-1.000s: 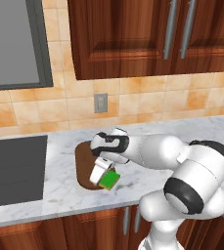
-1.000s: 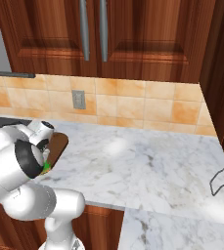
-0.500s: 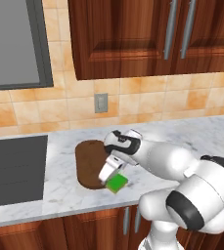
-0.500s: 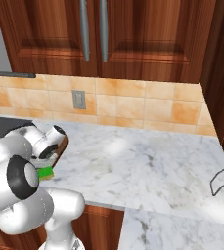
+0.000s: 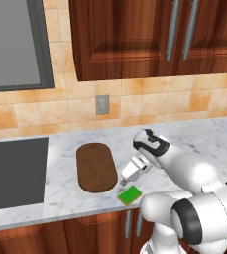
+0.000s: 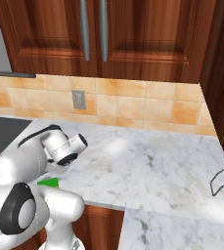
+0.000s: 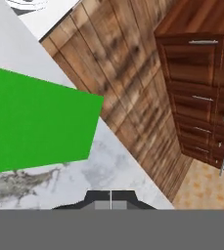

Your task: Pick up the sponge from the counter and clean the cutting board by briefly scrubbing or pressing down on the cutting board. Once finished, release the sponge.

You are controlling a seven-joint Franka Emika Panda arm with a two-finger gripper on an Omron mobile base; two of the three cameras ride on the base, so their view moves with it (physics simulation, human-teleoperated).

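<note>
The green sponge (image 5: 130,195) lies flat on the marble counter (image 5: 184,144), close to its front edge and just right of the dark brown cutting board (image 5: 96,167). My gripper (image 5: 126,179) hangs slightly above the sponge's back left corner, between it and the board, closed and holding nothing. In the hand view the sponge (image 7: 35,122) spreads across the left side on the marble (image 7: 108,166), off to one side of the fingers and not between them. In the right base view a green sliver of sponge (image 6: 48,183) shows past my arm.
A dark grey cooktop (image 5: 11,171) sits left of the board. The counter's front edge (image 7: 128,146) runs right beside the sponge, with wooden cabinet fronts (image 7: 133,83) below. A wire rack (image 6: 221,180) stands at the far right. Wall cabinets (image 5: 149,34) hang overhead.
The arm has swung right, carrying the sponge off the board's right edge onto the marble. The sponge now rests free of the fingers, and the whole board is uncovered.
</note>
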